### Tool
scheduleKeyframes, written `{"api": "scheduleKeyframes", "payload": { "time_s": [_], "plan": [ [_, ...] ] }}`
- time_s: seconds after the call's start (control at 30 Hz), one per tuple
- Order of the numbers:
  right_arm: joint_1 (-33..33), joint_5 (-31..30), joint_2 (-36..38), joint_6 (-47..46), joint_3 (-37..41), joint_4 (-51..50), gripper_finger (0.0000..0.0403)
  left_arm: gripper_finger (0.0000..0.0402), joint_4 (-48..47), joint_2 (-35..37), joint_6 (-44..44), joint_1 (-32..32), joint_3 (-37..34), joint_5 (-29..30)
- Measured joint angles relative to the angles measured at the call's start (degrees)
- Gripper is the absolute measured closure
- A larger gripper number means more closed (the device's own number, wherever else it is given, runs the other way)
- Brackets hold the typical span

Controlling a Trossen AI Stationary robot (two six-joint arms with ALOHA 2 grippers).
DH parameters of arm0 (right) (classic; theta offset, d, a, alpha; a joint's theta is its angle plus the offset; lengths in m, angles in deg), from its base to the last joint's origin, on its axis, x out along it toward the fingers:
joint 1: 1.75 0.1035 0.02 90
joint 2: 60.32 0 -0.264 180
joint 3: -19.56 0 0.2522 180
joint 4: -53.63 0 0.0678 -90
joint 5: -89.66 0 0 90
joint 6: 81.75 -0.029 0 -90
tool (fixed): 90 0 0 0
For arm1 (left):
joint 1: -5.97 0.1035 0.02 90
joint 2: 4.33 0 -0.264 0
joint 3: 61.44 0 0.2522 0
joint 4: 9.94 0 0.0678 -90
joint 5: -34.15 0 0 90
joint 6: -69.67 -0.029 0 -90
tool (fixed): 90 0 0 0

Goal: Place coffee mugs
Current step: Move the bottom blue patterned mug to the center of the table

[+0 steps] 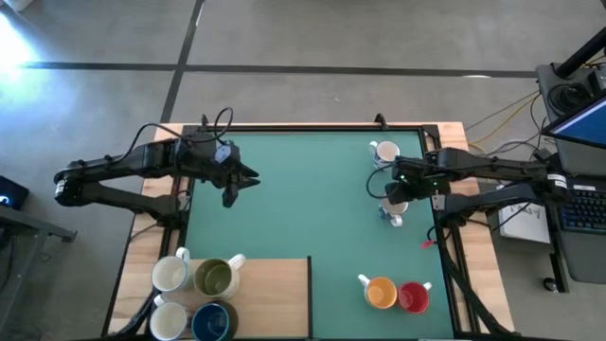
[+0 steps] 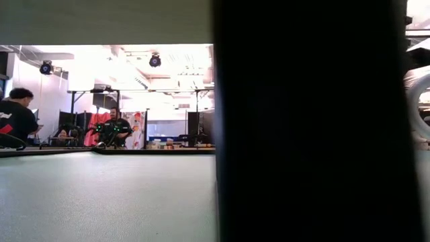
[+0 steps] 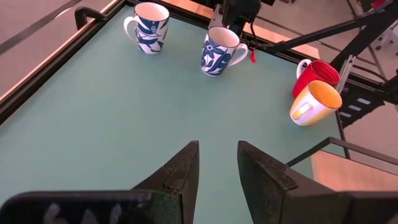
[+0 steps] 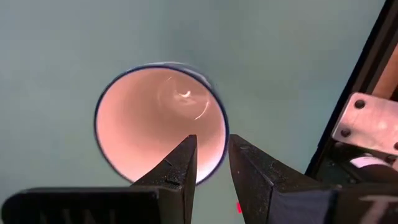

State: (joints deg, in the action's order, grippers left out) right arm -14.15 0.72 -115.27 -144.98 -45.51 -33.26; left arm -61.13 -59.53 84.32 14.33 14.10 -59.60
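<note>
Two white mugs with blue leaf patterns stand upright on the green mat near the table's right edge. My right gripper hangs open over the nearer one. The other one stands toward the far edge. An orange mug and a red mug stand together near the right front. Two white mugs, an olive-green mug and a dark blue mug sit on a wooden board. My left gripper waits open over the mat's far left. My right gripper comes from above, pointing down, with one finger over the mug's opening and the other just outside its rim. The gap between the fingers is wider than the wall, and I cannot tell whether either finger touches it. The mug stands upright on the mat.
The wooden board covers the mat's near left corner. A black frame runs round the mat. The middle of the mat is bare. In the low view a dark shape close to the lens hides most of the scene; people sit in the room behind.
</note>
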Motion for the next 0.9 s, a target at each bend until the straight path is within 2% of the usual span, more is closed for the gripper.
{"api": "scheduleKeyframes", "payload": {
  "time_s": [0.27, 0.53, 0.8, 0.9],
  "plan": [
    [-0.02, -2.65, -5.59, 3.17, 0.66, 0.21, 0.0321, 0.0310, -0.03, 0.00, 0.00, -0.02, 0.00, -0.27],
    [-0.02, -2.58, -10.58, 8.08, 1.01, 2.83, 0.0324, 0.0310, -0.09, 0.00, 0.00, -0.04, -0.02, -1.77],
    [0.02, -1.51, -13.70, 8.98, 0.97, 6.26, 0.0383, 0.0310, -0.37, 0.00, 0.83, -0.04, -0.02, -1.79],
    [-0.01, -1.08, -14.11, 8.82, 0.77, 6.70, 0.0388, 0.0310, -0.37, 0.00, 0.84, -0.02, -0.04, -1.79]
  ]
}}
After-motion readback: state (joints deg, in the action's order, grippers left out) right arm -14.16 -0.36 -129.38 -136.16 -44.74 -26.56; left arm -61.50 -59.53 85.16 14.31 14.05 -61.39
